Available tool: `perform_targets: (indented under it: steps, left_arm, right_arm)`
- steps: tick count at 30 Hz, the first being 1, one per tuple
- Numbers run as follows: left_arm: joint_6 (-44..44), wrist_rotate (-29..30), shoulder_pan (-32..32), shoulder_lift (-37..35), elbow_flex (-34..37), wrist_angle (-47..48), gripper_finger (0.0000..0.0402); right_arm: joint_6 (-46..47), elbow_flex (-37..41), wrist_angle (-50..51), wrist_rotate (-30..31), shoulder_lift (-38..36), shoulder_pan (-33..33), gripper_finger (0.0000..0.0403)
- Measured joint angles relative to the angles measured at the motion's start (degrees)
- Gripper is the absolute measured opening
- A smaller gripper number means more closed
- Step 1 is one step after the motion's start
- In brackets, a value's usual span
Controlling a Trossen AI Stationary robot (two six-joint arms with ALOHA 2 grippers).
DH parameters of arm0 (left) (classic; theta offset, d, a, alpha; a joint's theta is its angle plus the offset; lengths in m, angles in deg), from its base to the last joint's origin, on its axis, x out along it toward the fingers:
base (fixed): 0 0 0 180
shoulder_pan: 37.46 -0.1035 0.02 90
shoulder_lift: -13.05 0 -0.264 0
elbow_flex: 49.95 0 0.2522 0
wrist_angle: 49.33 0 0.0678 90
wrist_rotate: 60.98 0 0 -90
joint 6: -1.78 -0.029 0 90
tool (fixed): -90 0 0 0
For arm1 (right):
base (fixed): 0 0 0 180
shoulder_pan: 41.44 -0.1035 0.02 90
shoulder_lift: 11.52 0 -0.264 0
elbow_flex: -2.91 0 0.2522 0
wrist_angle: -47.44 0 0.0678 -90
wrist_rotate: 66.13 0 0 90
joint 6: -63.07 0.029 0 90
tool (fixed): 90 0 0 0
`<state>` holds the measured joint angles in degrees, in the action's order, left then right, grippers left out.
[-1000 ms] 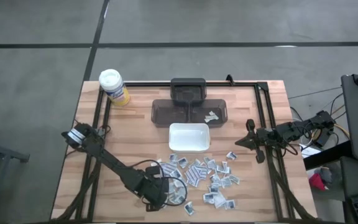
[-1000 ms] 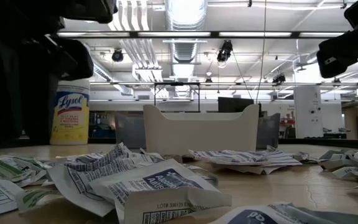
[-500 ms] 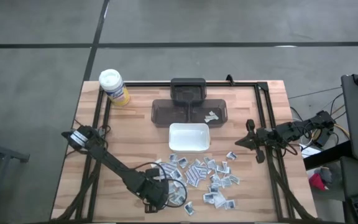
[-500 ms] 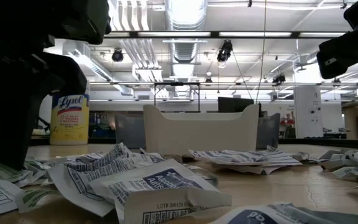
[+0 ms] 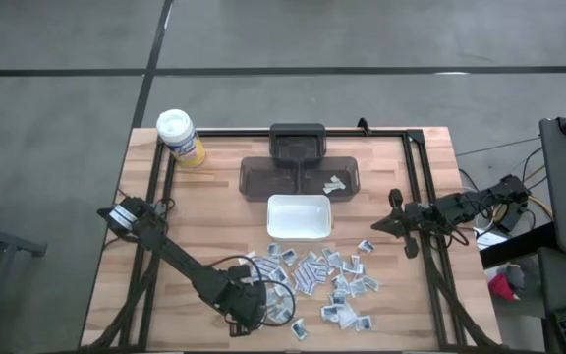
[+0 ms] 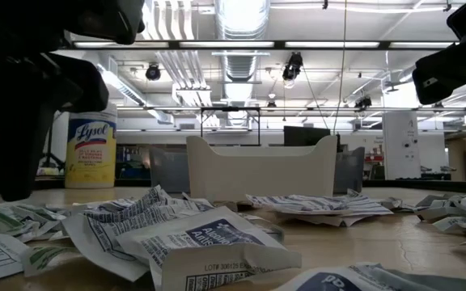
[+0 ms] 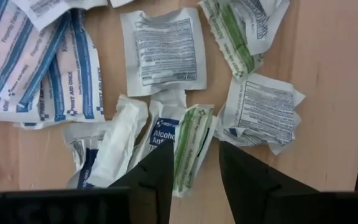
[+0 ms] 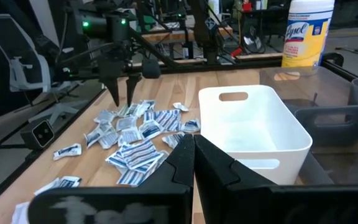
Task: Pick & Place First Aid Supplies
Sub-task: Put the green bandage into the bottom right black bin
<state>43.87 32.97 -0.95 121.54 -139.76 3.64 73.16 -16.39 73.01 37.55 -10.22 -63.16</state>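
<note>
The first aid supplies (image 5: 317, 280) lie scattered as small flat packets on the near half of the wooden table (image 5: 204, 216). My left gripper (image 5: 254, 307) points down over the pile's near-left end. It is open, and its fingers (image 7: 160, 171) stand on either side of a green-and-white packet (image 7: 191, 146) lying among white ones. In the right wrist view its tips (image 8: 122, 98) end just above the packets. My right gripper (image 5: 379, 225) is shut and waits level by the table's right edge, holding nothing.
A white tray (image 5: 299, 216) stands just beyond the pile. Behind it is a dark grey bin (image 5: 301, 177) with a couple of packets (image 5: 336, 184) inside. A yellow canister with a white lid (image 5: 180, 138) stands at the far left corner. Black frame rails (image 5: 430, 246) run along the table's sides.
In the low view my left gripper has tipped a little over the near-left packets, staying over the same spot and just as open. The packets lie as before.
</note>
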Motion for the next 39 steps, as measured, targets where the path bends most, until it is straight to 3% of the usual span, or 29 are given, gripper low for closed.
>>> perform_targets:
  steps: [15, 25, 39]
  left_arm:
    - [-0.18, 0.49, -0.09, -0.09, 2.44, 0.34, 0.0119]
    - [-0.23, 0.43, -0.13, -0.09, 3.23, -1.29, 0.0067]
    - [-0.36, 0.24, -0.11, -0.09, 3.23, -1.65, 0.0022]
  right_arm:
    - [0.0, 0.0, -0.02, -0.01, 0.0, -0.02, 0.0008]
    - [0.0, 0.0, -0.04, -0.01, 0.0, -0.02, 0.0008]
    - [0.0, 0.0, -0.07, -0.01, 0.0, 0.0, 0.0008]
